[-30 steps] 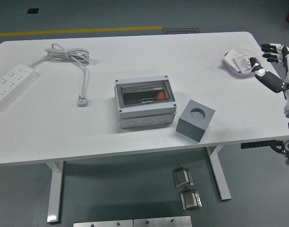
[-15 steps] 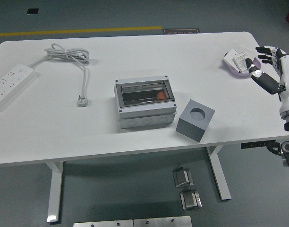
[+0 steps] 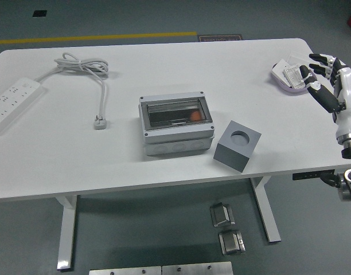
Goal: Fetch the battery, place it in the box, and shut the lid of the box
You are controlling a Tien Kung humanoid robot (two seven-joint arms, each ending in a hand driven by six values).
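Right hand (image 3: 327, 77), upper right of frame: fingers spread, grasping nothing, poised just beside lilac tray (image 3: 280, 85) holding white packs (image 3: 291, 74), possibly the battery. Centre of frame: grey enclosure box (image 3: 176, 143), clear lid (image 3: 171, 113) lying shut, orange item (image 3: 194, 116) visible inside. Fits a reach to fetch, or a job already done; cannot tell which.

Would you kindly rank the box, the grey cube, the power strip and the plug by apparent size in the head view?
1. Box
2. Power strip, long but narrow, partly cut off at the left edge
3. Grey cube
4. Plug
Strip and cube look close in area, so their order is unsure.
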